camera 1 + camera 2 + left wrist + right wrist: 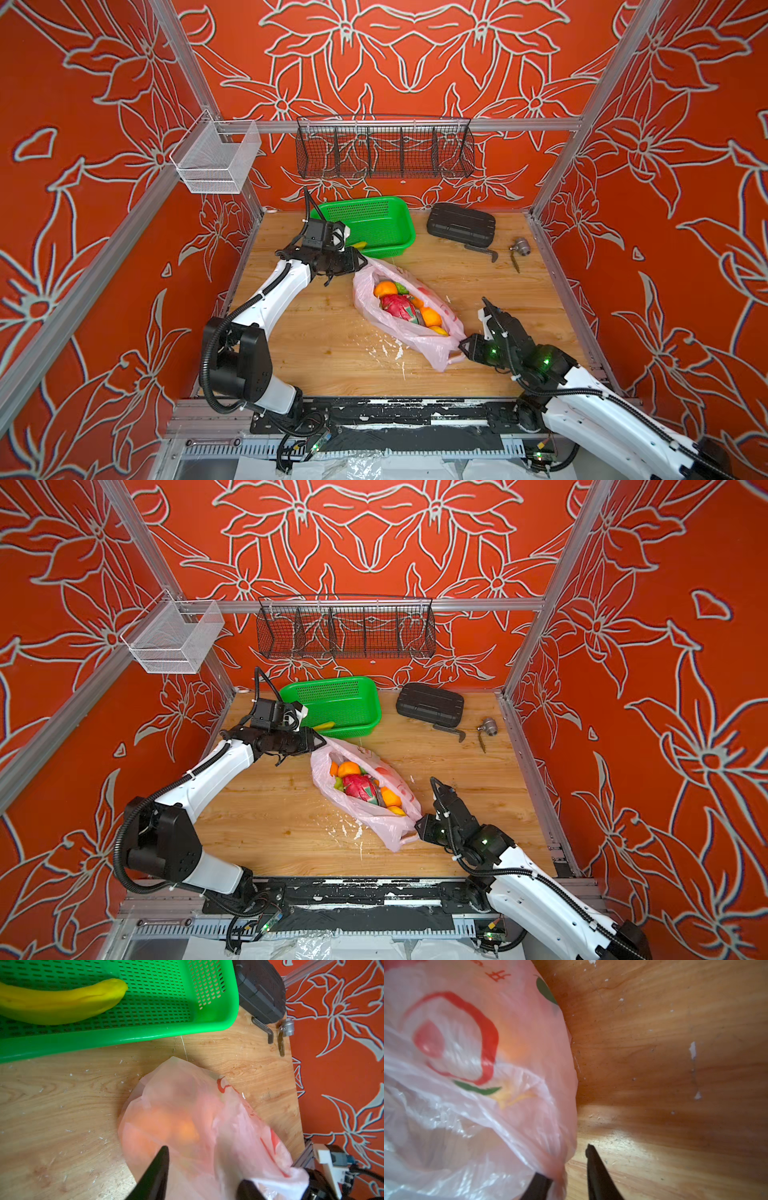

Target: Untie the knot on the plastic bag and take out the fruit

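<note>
Green perforated plastic forms the basket [374, 224] at the back of the tabletop [311, 332]. A single yellow banana [62, 1001] lies on its floor near the front wall. Just in front of the basket, the pink plastic bag [415, 336] lies slantwise across the middle of the tabletop, its mouth gaping upward. The fruit is packed close inside. A pink-red dragon fruit [397, 307] sits in the middle. An orange [385, 289] lies at the far end with a green piece [401, 286] beside it. A second orange [431, 316] and a yellow piece [439, 331] lie at the near end. A black wire rack [384, 149] and a white mesh bin [216, 158] hang from the wall rails, and a closed black case [461, 224] sits right of the basket.

The left tool [361, 262] is at the bag's far end, between bag and basket. In the left wrist view its fingers [160, 1167] stand well apart with loose bag film between them, clamping nothing. The right tool [463, 345] is at the bag's near end, beside a handle loop [451, 357]. In the right wrist view its fingers [596, 1167] are parted too. The bag's gathered tip hangs in the gap, against one finger and clear of the other.
</note>
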